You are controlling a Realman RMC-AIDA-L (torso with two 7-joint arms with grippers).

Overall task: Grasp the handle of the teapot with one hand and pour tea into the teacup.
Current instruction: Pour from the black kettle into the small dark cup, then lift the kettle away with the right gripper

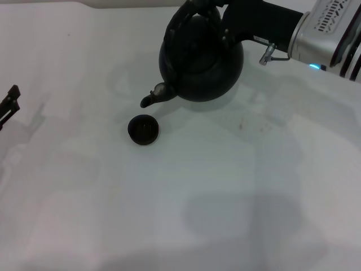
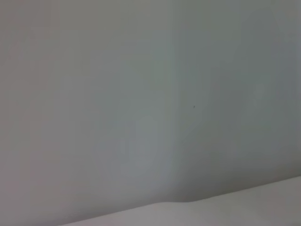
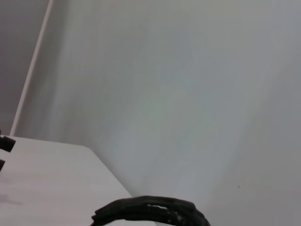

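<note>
Fingers of the right gripper (image 1: 211, 11) are clamped on the handle (image 1: 197, 14) of the teapot (image 1: 200, 62), which tilts with its spout over the teacup (image 1: 143, 129). Left gripper (image 1: 8, 101) sits at the table's left edge, can't tell its fingers. Right wrist view only catches the handle's crown (image 3: 150, 212); left wrist view is just blank surface. Plenty of bare white table (image 1: 225, 197) around the cup.

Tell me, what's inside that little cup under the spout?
The cup looks dark inside; whether it holds tea cannot be told. The teapot, held by its handle in the right tool, has its spout just above the cup's far rim; no stream shows.
</note>
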